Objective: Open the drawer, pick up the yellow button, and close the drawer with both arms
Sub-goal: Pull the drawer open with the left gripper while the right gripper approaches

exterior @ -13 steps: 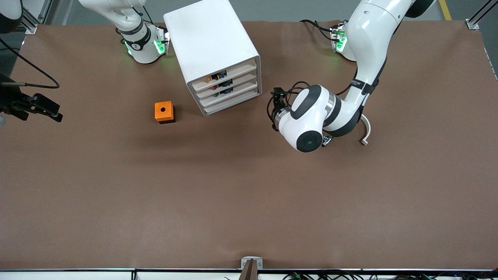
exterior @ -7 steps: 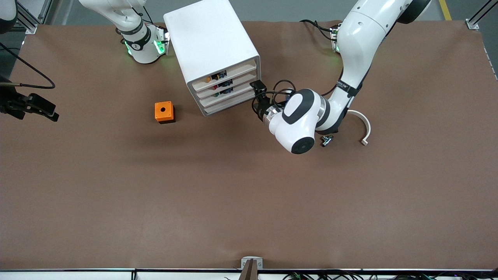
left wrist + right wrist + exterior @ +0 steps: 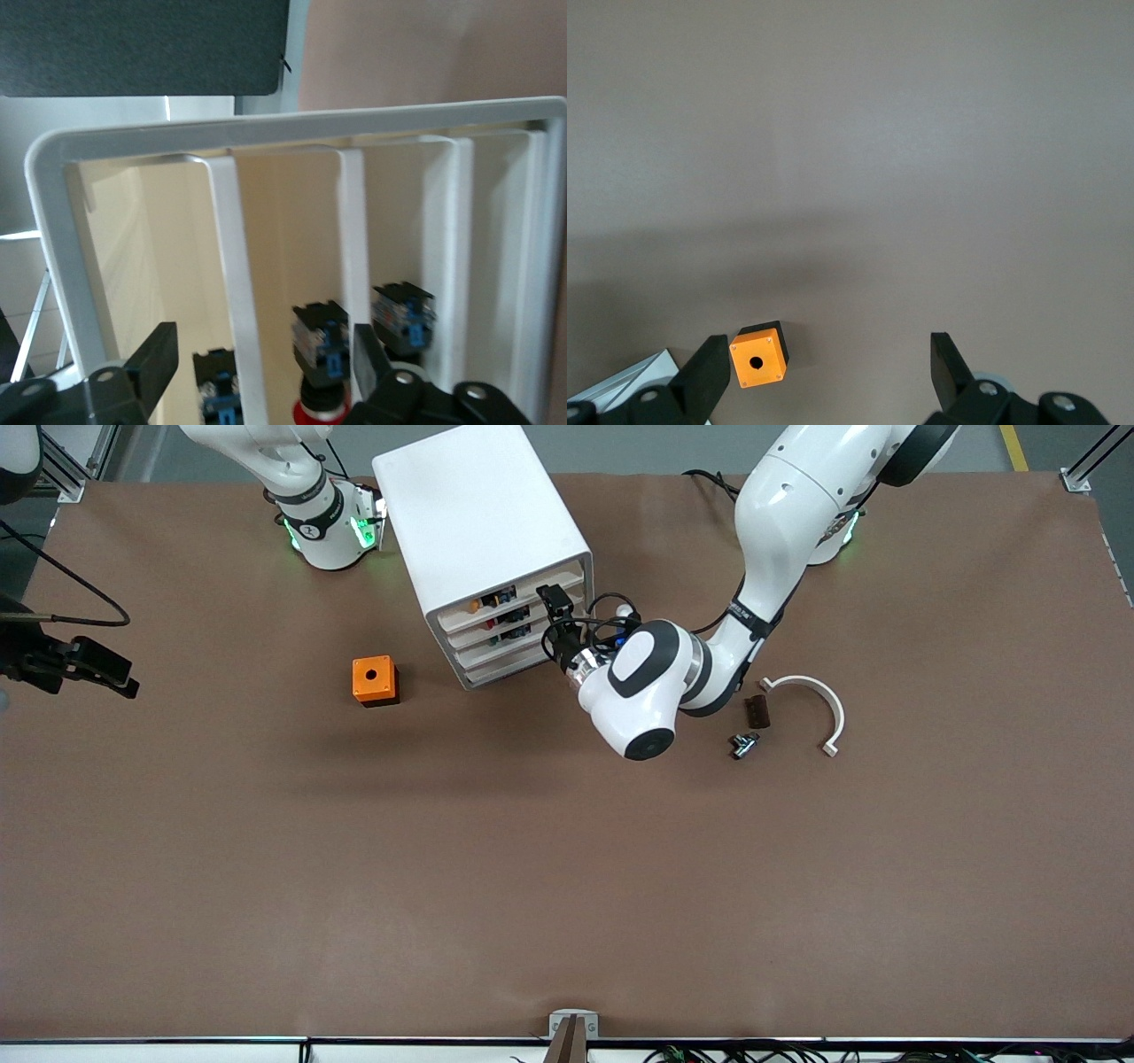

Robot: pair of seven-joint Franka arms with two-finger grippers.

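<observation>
Drawer (image 3: 523, 595) unopened | our left gripper (image 3: 556, 602) at its front, fingers spread, empty | right gripper (image 3: 824, 376) waits wide | button (image 3: 476, 606) untaken

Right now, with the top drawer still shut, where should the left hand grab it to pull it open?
Take the drawer by its slanted front lip, coming at the cabinet straight from its front, where the left hand is. The lip juts out as the only graspable edge, so the fingers could likely straddle it.

Smooth white plastic cabinet (image 3: 483, 531) on matt brown table (image 3: 443, 868); glossy white arms (image 3: 780, 505).
</observation>
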